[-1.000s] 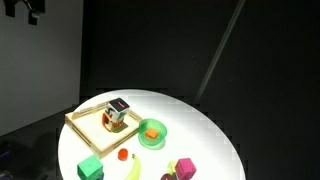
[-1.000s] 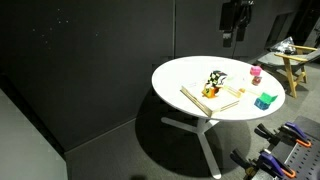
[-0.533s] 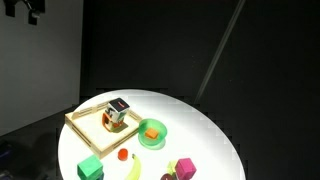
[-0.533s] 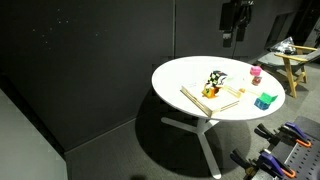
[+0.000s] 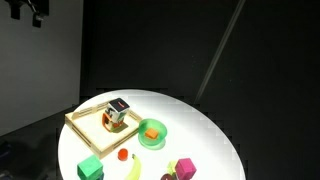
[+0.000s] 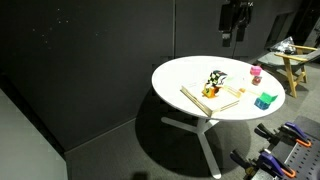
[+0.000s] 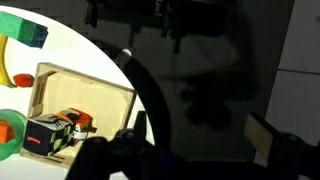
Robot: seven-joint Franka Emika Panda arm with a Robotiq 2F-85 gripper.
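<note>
The wooden tray (image 5: pixel 88 124) lies flat on the left part of the round white table (image 5: pixel 200 130), and a small checkered toy (image 5: pixel 117 112) sits inside it, against its far right corner. In an exterior view the same tray (image 6: pixel 225 100) shows at the near edge of the tabletop with the toy (image 6: pixel 214 82) in it. In the wrist view the tray (image 7: pixel 85 92) is at lower left, and the toy (image 7: pixel 48 136) rests in its near corner. The gripper (image 5: pixel 25 10) hangs high above the table and well apart from everything on it, up and to the left of the tray; in an exterior view the gripper (image 6: pixel 236 20) shows above the table's far edge. In the wrist view the gripper (image 7: pixel 195 160) is dark at the bottom edge, with its fingers (image 7: pixel 262 136) spread wide and nothing between them. Just right of the tray stands a green bowl (image 5: pixel 160 133) with an orange piece (image 5: pixel 151 134) in it. Nearer, a green cube (image 5: pixel 90 168) sits at the table's near left, a banana (image 5: pixel 133 170) lies right of it, and a pink cube (image 5: pixel 185 167) lies farther right.
</note>
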